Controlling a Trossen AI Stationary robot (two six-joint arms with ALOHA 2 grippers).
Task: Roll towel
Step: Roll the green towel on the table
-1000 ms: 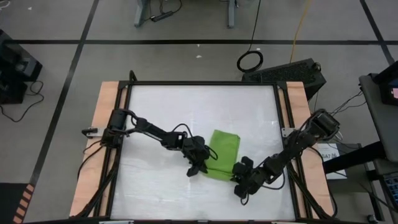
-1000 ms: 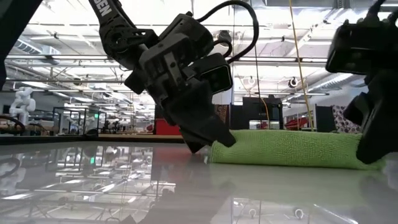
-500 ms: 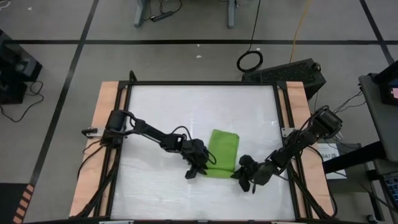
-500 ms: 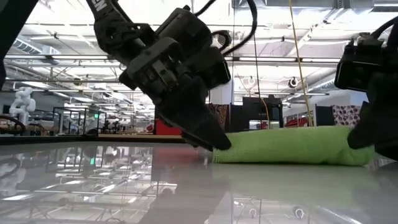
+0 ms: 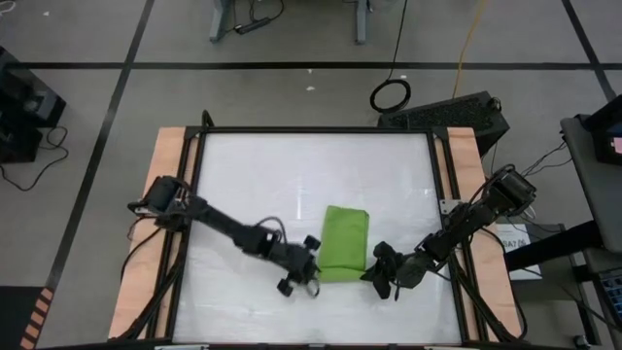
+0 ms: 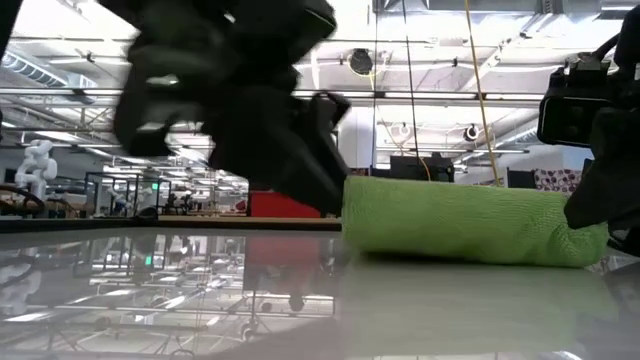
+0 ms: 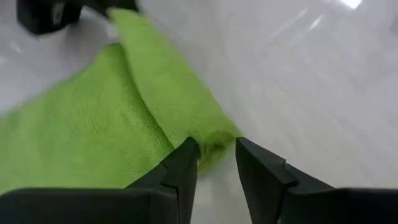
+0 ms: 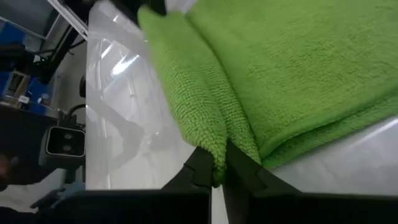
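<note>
The towel [image 5: 343,243] lay folded on the white counter [image 5: 292,175], nearer the front rim than the back one. Bare counter spread wide behind the towel and off past its left side as far as the wooden side strip [image 5: 163,194]. Between the towel and the front rim a wide band of surface showed.

The left claw [image 5: 309,275] sat low at the towel's front left corner, its fingers [image 7: 180,171] parted a little with a clear gap between them. In the left wrist view the rolled corner of the towel lay just ahead of the tips, not gripped. That claw was released.

The right claw [image 5: 373,273] sat at the towel's front right corner. In the right wrist view its fingers [image 8: 202,168] were clenched on a thin edge of the green cloth, which ran into the slit between them. In the low view the towel stood as a thick green fold on the counter, with the right claw at its right end.
</note>
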